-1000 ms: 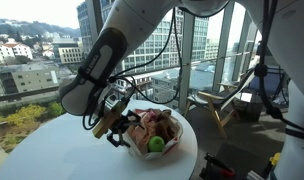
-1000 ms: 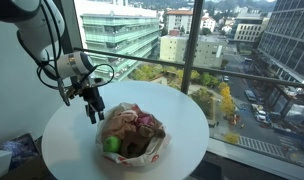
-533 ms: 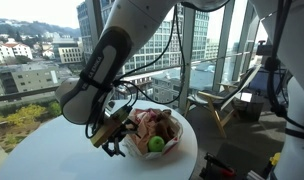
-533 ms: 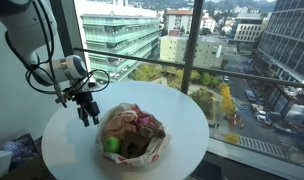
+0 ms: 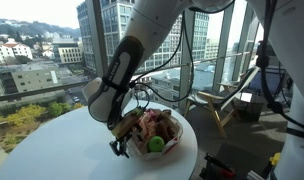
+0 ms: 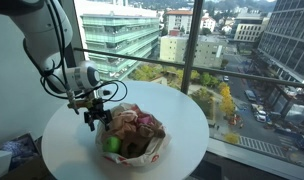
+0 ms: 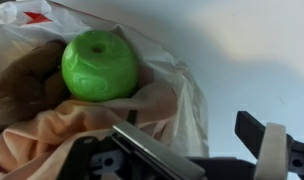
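Gripper (image 6: 95,115) is low over the round white tabletop (image 6: 182,120), jaws spread wide, nothing between them. I'd call this the approach: I'm at the rim of the crumpled plastic bag (image 6: 137,130), not in it and not on anything.

In both exterior views I'm at the bag's left edge. In an exterior view the gripper (image 5: 120,145) hangs just beside the plastic, close enough that I can't tell whether a finger brushes it.

The bag (image 5: 157,128) sits near the middle of the tabletop (image 5: 62,140), mouth open upward and stuffed with pinkish and brown lumps I can't make out. The one clear thing is the green apple (image 5: 156,144), on the near side of the heap, right of my fingers. It shows again in an exterior view (image 6: 113,144), at the near left of the bag and nearer than the gripper.

In the wrist view the green apple (image 7: 99,65) is up and left, cradled in the folds of the bag (image 7: 182,90), while my gripper (image 7: 217,150) hangs over bare tabletop (image 7: 252,50) and the bag's hem. So it lies off to one side, apart from the jaws.

My judgement: getting around it calls for shifting toward it across the hem and lining the open jaws on either side, keeping the loose plastic out of the pinch.
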Robot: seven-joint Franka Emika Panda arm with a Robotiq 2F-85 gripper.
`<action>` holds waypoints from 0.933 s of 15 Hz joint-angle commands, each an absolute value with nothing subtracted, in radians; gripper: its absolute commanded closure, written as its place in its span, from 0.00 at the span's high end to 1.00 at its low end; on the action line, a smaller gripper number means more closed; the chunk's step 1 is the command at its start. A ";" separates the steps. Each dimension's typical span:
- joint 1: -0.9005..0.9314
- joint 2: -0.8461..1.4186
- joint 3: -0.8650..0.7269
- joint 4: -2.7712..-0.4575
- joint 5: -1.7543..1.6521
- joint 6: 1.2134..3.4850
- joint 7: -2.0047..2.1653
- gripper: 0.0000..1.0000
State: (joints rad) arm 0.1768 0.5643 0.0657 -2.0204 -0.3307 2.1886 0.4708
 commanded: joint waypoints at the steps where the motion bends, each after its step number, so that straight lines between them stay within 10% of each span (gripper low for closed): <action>1: 0.143 0.493 0.071 -2.140 -0.244 2.226 0.302 1.00; 14: 0.244 0.543 -0.047 -2.204 -0.338 2.315 0.407 1.00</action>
State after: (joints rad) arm 0.2058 0.5558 -0.0098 -2.1812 -0.2922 2.2756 0.3513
